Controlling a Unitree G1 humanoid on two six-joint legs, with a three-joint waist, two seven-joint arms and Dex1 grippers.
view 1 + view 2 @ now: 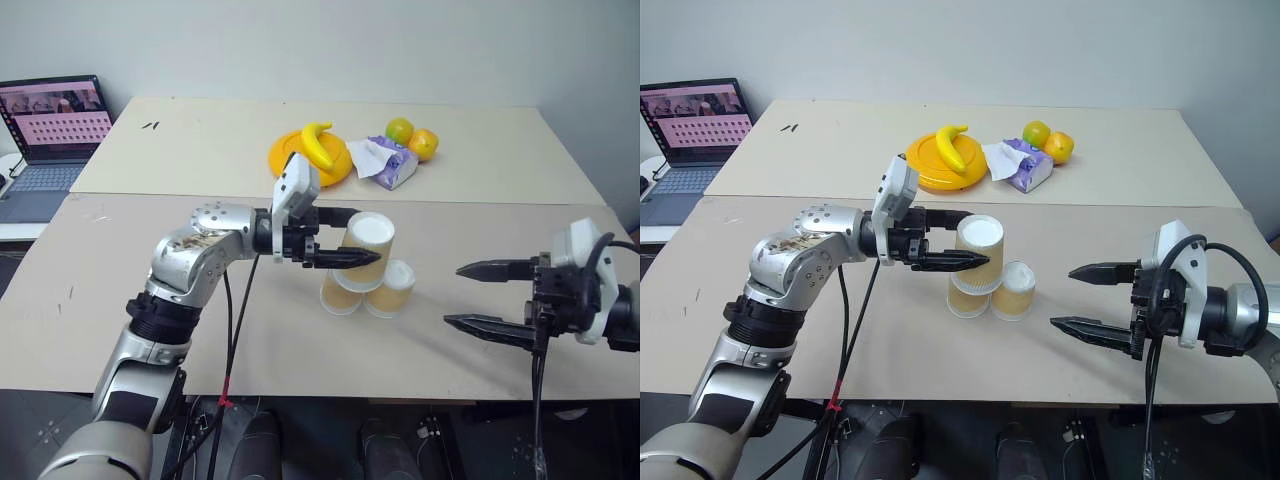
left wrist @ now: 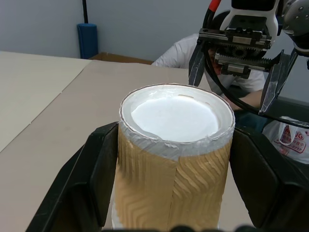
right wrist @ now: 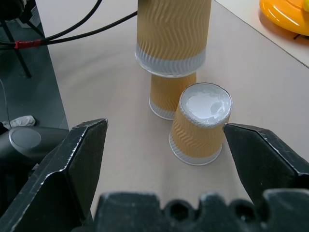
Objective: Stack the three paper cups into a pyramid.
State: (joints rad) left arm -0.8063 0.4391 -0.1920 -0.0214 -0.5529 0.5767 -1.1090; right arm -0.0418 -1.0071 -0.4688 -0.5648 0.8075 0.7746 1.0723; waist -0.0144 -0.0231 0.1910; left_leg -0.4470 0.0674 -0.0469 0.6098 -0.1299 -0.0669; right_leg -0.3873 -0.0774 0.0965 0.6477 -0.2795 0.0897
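Left gripper point(image 1: 962, 238) pinches the third tan ribbed paper cup point(image 1: 977, 254) above the two upside-down base cups point(image 1: 992, 292) on the beige table point(image 1: 840, 340). Right gripper point(image 1: 1085, 297) spread, empty. Risk: off-centre release tips the cup or shoves the pair apart.

Silver-grey jointed arms, black cables, red tie; left pincer point(image 1: 335, 240) black, white camera housing.

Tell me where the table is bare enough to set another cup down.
Bare: the near table left of the two standing cups, and the strip between them and the right gripper. Crowded: plate with banana, tissue pack and fruits behind.
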